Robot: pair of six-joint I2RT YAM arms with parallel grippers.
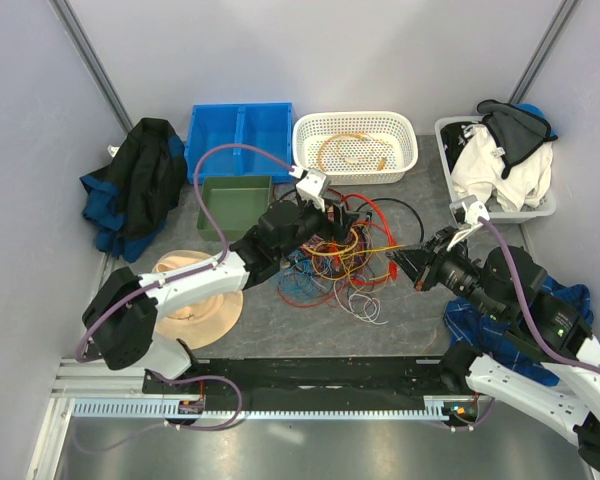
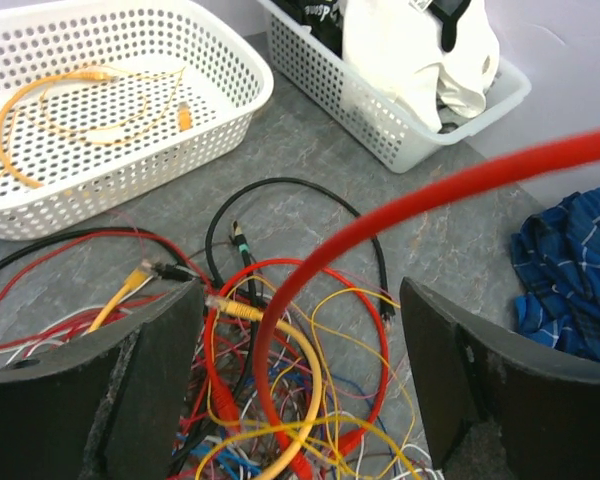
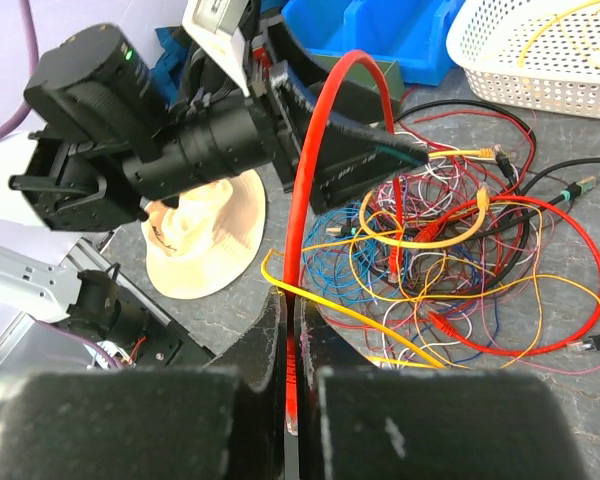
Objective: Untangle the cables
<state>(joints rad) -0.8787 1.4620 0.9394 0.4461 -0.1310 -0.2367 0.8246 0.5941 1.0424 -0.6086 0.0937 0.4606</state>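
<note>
The cables lie in a tangle of red, yellow, blue, black and white wires at the table's middle. My right gripper is shut on the end of a thick red cable. That cable arcs up from the pinch and over toward my left gripper. In the left wrist view the red cable sweeps from the upper right down between the wide-apart fingers. My left gripper hangs open just above the tangle. My right gripper sits at the tangle's right edge.
A white basket behind the tangle holds one orange-yellow cable. A blue bin and a green bin stand at the back left. A straw hat lies under the left arm. A clothes basket sits at the back right.
</note>
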